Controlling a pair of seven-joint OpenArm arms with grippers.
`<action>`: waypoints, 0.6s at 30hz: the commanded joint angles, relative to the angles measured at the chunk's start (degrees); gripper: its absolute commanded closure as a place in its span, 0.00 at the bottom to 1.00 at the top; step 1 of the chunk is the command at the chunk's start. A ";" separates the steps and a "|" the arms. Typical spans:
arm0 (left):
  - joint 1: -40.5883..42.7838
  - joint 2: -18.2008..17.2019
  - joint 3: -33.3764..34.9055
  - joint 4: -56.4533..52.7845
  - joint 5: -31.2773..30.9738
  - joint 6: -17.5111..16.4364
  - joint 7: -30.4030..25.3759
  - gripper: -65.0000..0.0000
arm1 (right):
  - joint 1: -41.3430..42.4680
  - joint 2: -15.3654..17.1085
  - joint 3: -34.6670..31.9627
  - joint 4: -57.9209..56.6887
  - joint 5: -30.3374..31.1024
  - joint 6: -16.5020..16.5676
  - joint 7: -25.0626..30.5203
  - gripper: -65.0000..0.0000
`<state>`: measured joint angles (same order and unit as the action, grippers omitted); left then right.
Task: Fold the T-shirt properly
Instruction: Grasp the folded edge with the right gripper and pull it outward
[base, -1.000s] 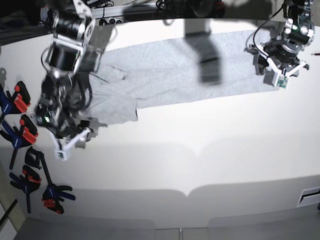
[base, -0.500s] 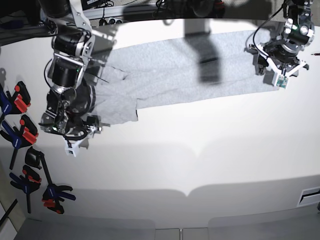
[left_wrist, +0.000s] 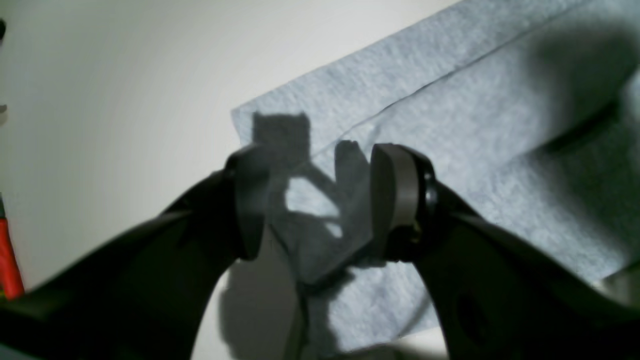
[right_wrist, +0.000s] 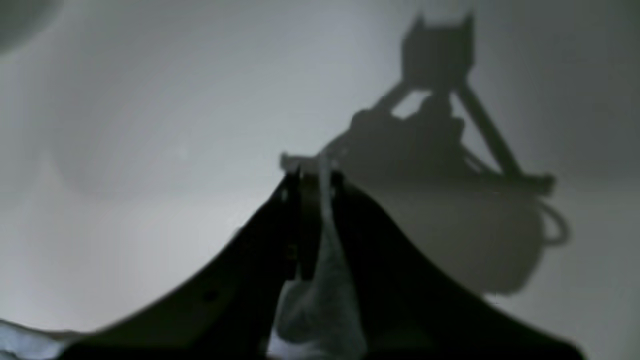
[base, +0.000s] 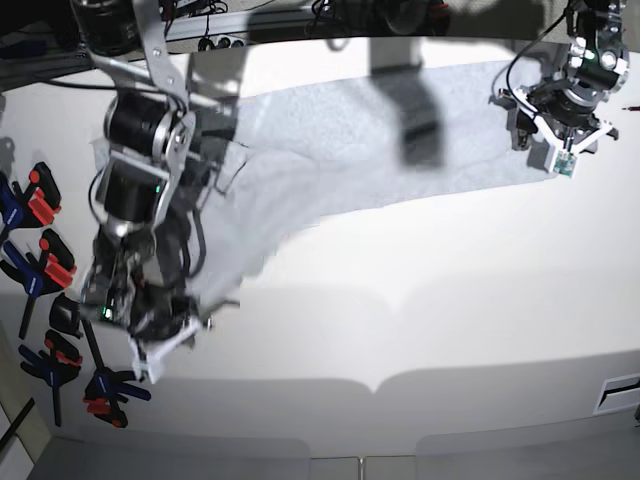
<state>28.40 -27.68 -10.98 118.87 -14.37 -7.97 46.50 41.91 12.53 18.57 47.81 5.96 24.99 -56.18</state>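
Since the earlier frames the right gripper (base: 165, 335) has travelled toward the near edge of the counter (base: 430, 300), dragging a corner of the T-shirt (base: 340, 150) with it — the grey cloth now stretches in a slanted, blurred sheet from the far side down to that gripper. Its jaws are pressed together on a pinch of the fabric; in the right wrist view a pale fold of the T-shirt (right_wrist: 320, 290) hangs between the dark fingers (right_wrist: 292, 220), with the gripper's shadow thrown on the bare counter (right_wrist: 125, 150) beyond. Beside this gripper, at the counter's edge, lie several black clamps (base: 45, 270) with red and blue handles.

The left gripper (base: 560, 135) has not shifted — it hangs over the far corner of the shirt, jaws apart. In the left wrist view its two pads (left_wrist: 392, 200) stand spread just above the cloth, the corner of the T-shirt (left_wrist: 450, 125) lying flat directly below and beyond them, a seam line running diagonally past the gripper (left_wrist: 315, 200).
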 joint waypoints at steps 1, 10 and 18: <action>0.02 -0.79 -0.46 0.28 2.71 0.24 -2.25 0.54 | 2.62 0.63 0.04 1.03 0.17 0.59 0.28 1.00; -0.85 -3.76 -0.57 -6.32 -7.45 -2.78 1.25 0.54 | 3.43 0.31 0.04 1.03 0.24 1.62 -1.14 1.00; -5.88 -3.78 -0.68 -16.31 -10.14 -3.19 0.76 0.54 | 3.45 0.33 0.04 1.03 0.20 1.88 -1.31 1.00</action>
<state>22.59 -30.48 -11.18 101.69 -24.29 -10.98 48.03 43.03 12.32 18.61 47.83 5.65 25.98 -58.48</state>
